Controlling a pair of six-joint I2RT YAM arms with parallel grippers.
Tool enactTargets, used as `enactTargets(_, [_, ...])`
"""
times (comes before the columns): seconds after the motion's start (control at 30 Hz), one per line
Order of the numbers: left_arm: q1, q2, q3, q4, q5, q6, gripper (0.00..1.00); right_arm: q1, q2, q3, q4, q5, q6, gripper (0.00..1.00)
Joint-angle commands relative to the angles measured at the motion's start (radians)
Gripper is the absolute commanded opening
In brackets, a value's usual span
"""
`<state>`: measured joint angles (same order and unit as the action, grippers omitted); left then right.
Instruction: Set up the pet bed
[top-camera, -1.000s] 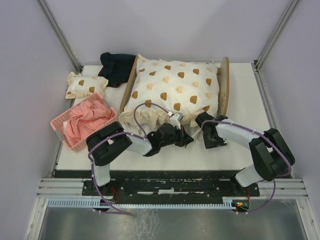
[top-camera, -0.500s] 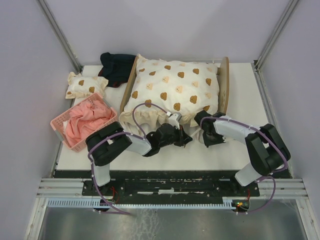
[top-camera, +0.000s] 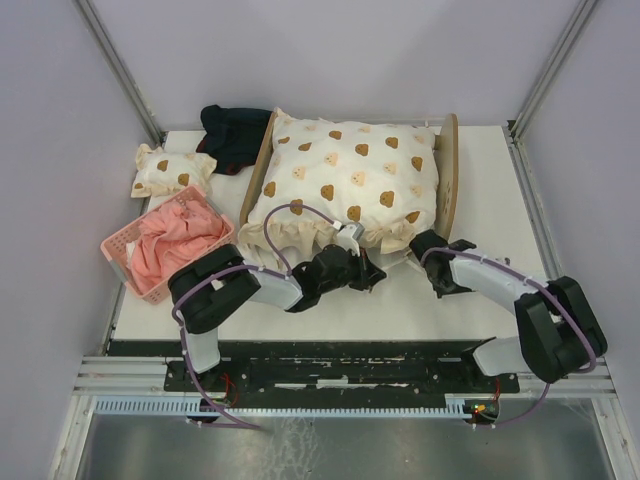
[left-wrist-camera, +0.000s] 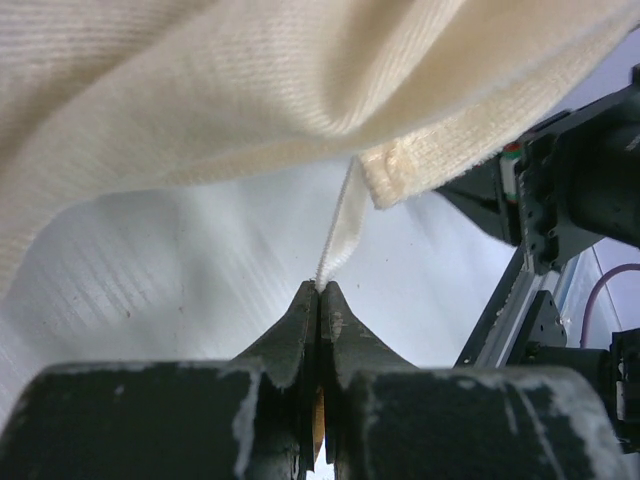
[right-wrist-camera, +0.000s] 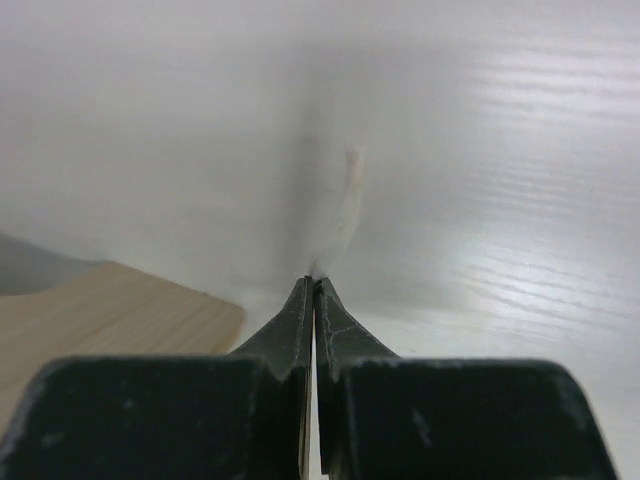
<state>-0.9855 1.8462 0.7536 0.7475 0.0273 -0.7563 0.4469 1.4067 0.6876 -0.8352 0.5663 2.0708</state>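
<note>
Both closed: right fingers (right-wrist-camera: 295, 320), and left fingers (left-wrist-camera: 300, 330) nipping a thin white strap by the quilt (top-camera: 345, 180) covering the plywood pet bed (top-camera: 450, 165).

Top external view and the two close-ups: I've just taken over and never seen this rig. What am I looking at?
The top view looks down on a table with the robot's left arm and right arm bolted at its near edge. Each close-up comes from a wrist camera. On the table: the pet bed under a bear-print quilt, a small pillow, a dark cloth and a pink basket of pink fabric. The left gripper is shut on a thin white strap by the quilt's edge. The right gripper is shut near the bed's wood; a blurred pale strip at its tips may be strap too.
</note>
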Motion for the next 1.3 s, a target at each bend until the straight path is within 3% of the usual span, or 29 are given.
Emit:
enactTargets(0.0, [-0.008,0.006,0.038,0.052,-0.007,0.031,0.03,-0.004,-0.132,0.021,-0.001,0.309,0.003,0.02])
enactTargets(0.13, [-0.009,0.011,0.049,0.065,0.002,0.038,0.03,-0.003,-0.246,-0.062,0.197,0.332,-0.371,0.02])
enactTargets(0.2, [-0.009,0.007,0.051,0.07,0.005,0.041,0.03,-0.001,-0.317,-0.13,0.269,0.317,-0.468,0.02])
enactTargets(0.3, [-0.009,0.001,0.046,0.083,0.005,0.041,0.03,0.017,-0.428,-0.235,0.492,0.27,-0.74,0.02])
enactTargets(0.53, [-0.009,-0.004,0.02,0.125,0.003,0.021,0.03,0.039,-0.619,-0.337,0.724,0.182,-1.135,0.02])
enactTargets(0.93, [-0.009,0.017,0.012,0.157,0.015,-0.003,0.03,0.065,-0.746,-0.436,0.903,-0.045,-1.586,0.02])
enactTargets(1.27, [-0.01,0.017,0.007,0.162,0.021,-0.008,0.03,0.066,-0.722,-0.353,0.868,-0.219,-1.818,0.02])
